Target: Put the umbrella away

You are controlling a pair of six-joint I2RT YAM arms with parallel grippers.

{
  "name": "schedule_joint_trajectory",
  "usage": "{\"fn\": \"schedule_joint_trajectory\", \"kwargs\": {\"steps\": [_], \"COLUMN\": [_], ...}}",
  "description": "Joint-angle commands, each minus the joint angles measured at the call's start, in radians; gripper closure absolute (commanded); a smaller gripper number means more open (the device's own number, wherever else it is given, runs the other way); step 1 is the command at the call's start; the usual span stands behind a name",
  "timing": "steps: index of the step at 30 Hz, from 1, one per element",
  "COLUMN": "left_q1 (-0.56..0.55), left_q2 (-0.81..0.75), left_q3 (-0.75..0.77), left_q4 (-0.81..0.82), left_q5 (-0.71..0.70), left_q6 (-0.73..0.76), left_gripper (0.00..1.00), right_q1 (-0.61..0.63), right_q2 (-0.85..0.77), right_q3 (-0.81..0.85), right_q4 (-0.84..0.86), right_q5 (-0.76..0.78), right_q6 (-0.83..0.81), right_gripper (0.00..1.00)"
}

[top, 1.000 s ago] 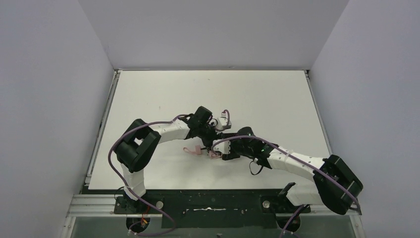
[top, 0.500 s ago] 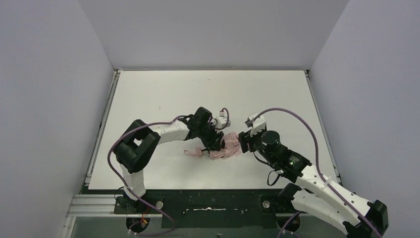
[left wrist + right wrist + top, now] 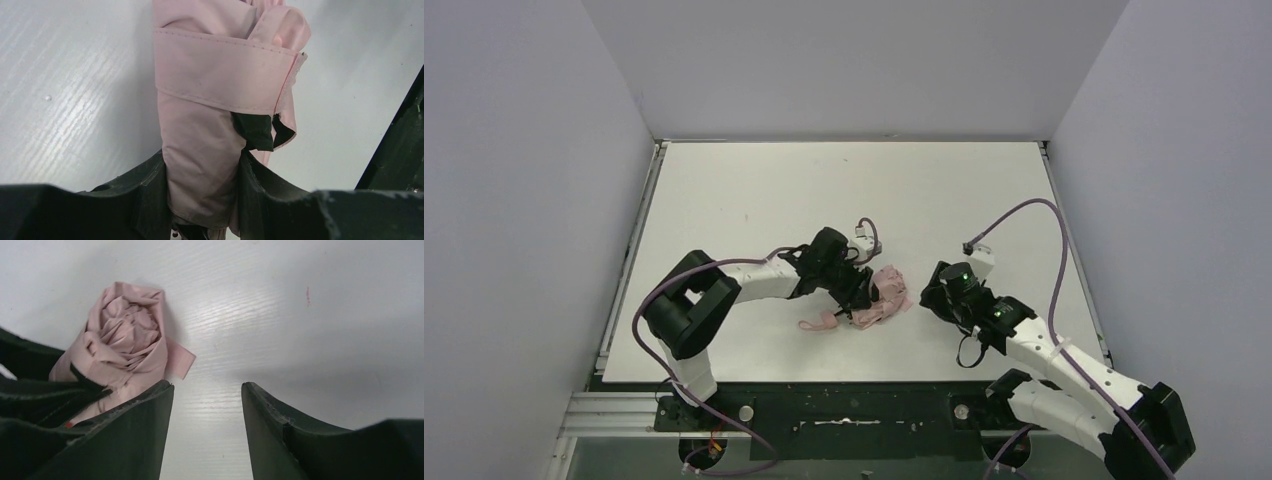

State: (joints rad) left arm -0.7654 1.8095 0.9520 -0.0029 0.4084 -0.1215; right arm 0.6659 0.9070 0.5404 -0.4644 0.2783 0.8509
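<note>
Left wrist shows left end effector (image 3: 202,182) clamped on the umbrella (image 3: 215,80); right end effector (image 3: 207,387) apart, seemingly clear of it.

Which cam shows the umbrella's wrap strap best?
Left wrist: the wrap strap fills the frame, banded around the folded umbrella held in the left end effector. Right wrist shows only the rolled end and a strap tab. Top external: just a small pink bundle.

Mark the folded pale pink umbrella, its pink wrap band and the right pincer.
folded pale pink umbrella (image 3: 889,295), top external view, on the bundled canopy.
pink wrap band (image 3: 220,75), left wrist view, mid-band.
right pincer (image 3: 207,390), right wrist view, gap between its open fingertips.
</note>
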Motion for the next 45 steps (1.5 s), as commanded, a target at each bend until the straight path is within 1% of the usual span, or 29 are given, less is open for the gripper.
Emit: {"fn": "schedule_joint_trajectory", "kwargs": {"steps": [1, 6, 10, 16, 22, 28, 34, 39, 45], "left_q1": [-0.030, -0.036, -0.039, -0.049, -0.051, -0.059, -0.064, -0.072, -0.090], "left_q2": [-0.004, -0.016, -0.020, -0.035, -0.036, -0.032, -0.020, -0.008, -0.005], "left_q3": [-0.100, -0.129, -0.145, -0.179, -0.174, -0.198, -0.219, -0.220, -0.222], "left_q4": [-0.079, -0.070, -0.068, -0.035, -0.065, -0.032, -0.012, 0.026, 0.030], "left_q5": [-0.062, -0.081, -0.093, -0.128, -0.160, -0.148, -0.148, -0.150, -0.175], "left_q6": [-0.103, -0.136, -0.173, -0.240, -0.284, -0.343, -0.370, -0.377, -0.383], "left_gripper": [1.00, 1.00, 1.00, 1.00, 1.00, 1.00, 1.00, 1.00, 1.00], "right_q1": [-0.125, -0.160, -0.164, -0.167, -0.169, -0.170, -0.167, -0.164, -0.135], "right_q2": [0.051, 0.159, 0.226, 0.259, 0.311, 0.426, 0.519, 0.638, 0.753], "right_q3": [-0.058, -0.041, -0.044, -0.072, -0.050, 0.055, 0.119, 0.190, 0.246], "right_q4": [0.117, 0.196, 0.258, 0.239, 0.220, 0.092, 0.042, -0.034, -0.082], "right_q5": [-0.187, -0.256, -0.332, -0.347, -0.341, -0.317, -0.307, -0.330, -0.333], "right_q6": [0.174, 0.157, 0.183, 0.250, 0.241, 0.166, 0.120, 0.089, 0.063], "right_gripper": [0.48, 0.50, 0.53, 0.56, 0.56, 0.53, 0.50, 0.46, 0.46]}}
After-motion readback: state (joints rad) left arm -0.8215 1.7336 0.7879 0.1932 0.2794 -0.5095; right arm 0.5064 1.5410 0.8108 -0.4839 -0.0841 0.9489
